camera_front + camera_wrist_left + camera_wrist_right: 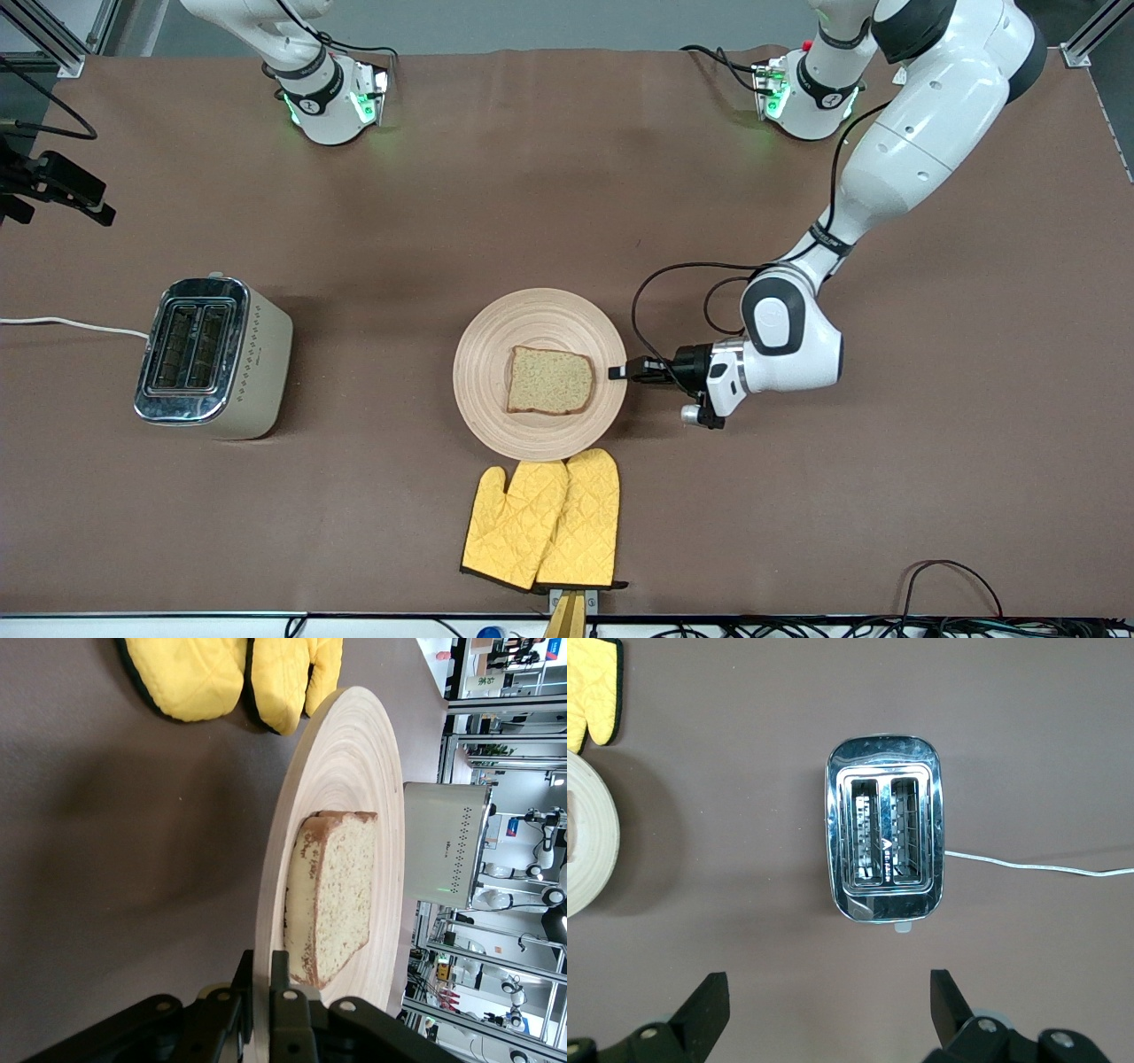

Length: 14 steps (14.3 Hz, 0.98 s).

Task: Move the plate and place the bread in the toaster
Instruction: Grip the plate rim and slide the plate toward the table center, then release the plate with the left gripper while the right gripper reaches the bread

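Note:
The wooden plate [540,310] is held up over mid-table with the bread [550,380] slice flat on it. My left gripper [617,372] is up off the table at the plate's rim toward the left arm's end, shut on that rim. In the left wrist view the left gripper [263,970] has one finger under the plate [345,753] and one on top, just short of the bread [341,895]. The toaster [213,354] stands toward the right arm's end, slots empty. My right gripper [828,988] is open and empty, high over the toaster [884,828].
A pair of yellow oven mitts [545,518] lies just nearer the front camera than the plate. The toaster's white cord [71,324] runs off the table's edge.

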Tool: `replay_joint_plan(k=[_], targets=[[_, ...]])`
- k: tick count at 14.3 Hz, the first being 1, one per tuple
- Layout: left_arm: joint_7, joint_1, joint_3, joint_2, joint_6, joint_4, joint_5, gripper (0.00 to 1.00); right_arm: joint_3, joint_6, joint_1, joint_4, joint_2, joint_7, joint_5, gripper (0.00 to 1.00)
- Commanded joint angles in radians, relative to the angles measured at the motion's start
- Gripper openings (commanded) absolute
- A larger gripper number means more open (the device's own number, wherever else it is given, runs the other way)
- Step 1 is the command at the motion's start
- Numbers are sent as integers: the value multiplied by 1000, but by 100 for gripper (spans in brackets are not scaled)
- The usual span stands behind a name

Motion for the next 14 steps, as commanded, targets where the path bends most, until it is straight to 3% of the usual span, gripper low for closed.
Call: replay_joint_plan(k=[1, 6, 9, 10, 11, 12, 13, 14], targets=[[71, -33, -12, -8, 41, -20, -109, 0, 2, 9, -4, -19, -17, 6, -1, 100], [196, -23, -6, 6, 43, -80, -113, 1, 2, -4, -4, -13, -14, 2, -1, 100], [194, -36, -7, 6, 124, -103, -117, 3, 5, -7, 16, -9, 5, -6, -1, 100], [194, -42, -7, 6, 143, -103, -117, 15, 5, -5, 43, -11, 9, -4, -1, 100], [194, -42, -7, 6, 147, -103, -116, 42, 5, -4, 72, -11, 19, 0, -1, 100], [194, -36, -6, 0, 154, -103, -113, 82, 5, 8, 88, -9, 41, 8, 1, 100], [185, -23, -7, -9, 163, -103, -113, 100, 7, 10, 100, -8, 71, 10, 4, 100], [168, -10, -6, -31, 163, -103, -113, 100, 7, 15, 126, -6, 104, 10, 31, 100]])
